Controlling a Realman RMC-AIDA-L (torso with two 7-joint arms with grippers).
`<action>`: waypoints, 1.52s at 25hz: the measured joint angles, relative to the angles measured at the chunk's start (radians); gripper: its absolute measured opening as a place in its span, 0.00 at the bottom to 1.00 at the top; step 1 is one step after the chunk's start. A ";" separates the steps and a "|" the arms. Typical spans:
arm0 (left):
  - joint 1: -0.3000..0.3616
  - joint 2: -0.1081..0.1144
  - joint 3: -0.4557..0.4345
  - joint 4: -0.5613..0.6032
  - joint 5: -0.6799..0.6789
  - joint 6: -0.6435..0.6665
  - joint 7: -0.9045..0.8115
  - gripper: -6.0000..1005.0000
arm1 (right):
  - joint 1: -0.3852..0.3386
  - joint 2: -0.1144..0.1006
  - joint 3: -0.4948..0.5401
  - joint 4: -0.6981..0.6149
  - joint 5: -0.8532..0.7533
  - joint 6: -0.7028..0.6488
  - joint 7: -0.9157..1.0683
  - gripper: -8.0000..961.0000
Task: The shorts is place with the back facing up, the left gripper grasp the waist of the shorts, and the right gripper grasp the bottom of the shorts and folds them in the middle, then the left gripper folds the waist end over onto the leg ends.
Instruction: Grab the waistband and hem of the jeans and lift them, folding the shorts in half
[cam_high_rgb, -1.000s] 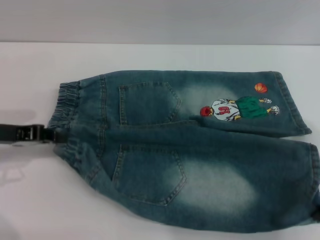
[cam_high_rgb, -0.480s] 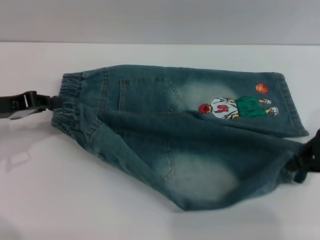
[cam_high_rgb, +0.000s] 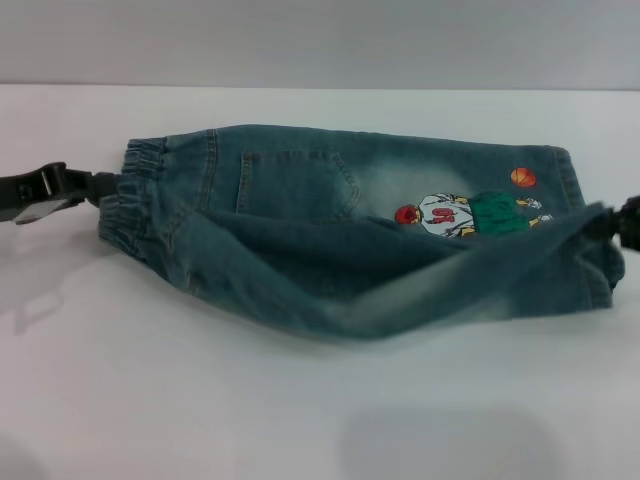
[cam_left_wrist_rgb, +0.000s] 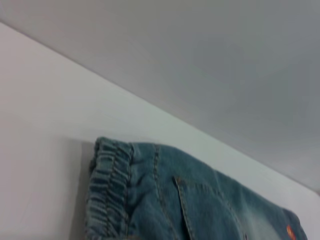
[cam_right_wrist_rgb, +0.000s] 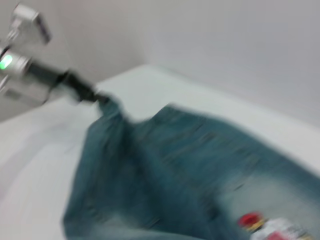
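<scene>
The blue denim shorts (cam_high_rgb: 300, 180) lie across the white table, back pocket up. Their near half is raised off the table and hangs as a sagging fold over the far half, partly covering the cartoon print (cam_high_rgb: 450, 212). My left gripper (cam_high_rgb: 105, 188) is shut on the waist of the shorts (cam_high_rgb: 135, 195) at the left. At the right edge, my right gripper (cam_high_rgb: 615, 222) is shut on the lifted near leg hem, part of the bottom of the shorts (cam_high_rgb: 565, 175). The left wrist view shows the ruffled waist (cam_left_wrist_rgb: 107, 185). In the right wrist view, the left gripper (cam_right_wrist_rgb: 102, 99) pinches the denim (cam_right_wrist_rgb: 175, 165).
A white table (cam_high_rgb: 200, 400) stretches around the shorts, with bare surface in front of them. A grey wall (cam_high_rgb: 300, 40) rises behind the table's far edge.
Both grippers have risen and moved toward the far side, carrying the near half of the shorts over the far half. The near back pocket has turned out of sight.
</scene>
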 joint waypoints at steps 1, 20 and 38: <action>0.000 0.000 0.000 0.000 0.000 0.000 0.000 0.04 | -0.016 0.002 0.005 0.005 0.031 0.027 -0.005 0.01; -0.026 -0.044 0.006 0.000 -0.067 -0.122 0.014 0.04 | -0.051 0.049 0.023 0.152 0.207 0.328 -0.073 0.01; -0.077 -0.040 0.004 0.004 -0.088 -0.207 0.015 0.04 | -0.059 0.035 0.044 0.162 0.258 0.354 -0.075 0.01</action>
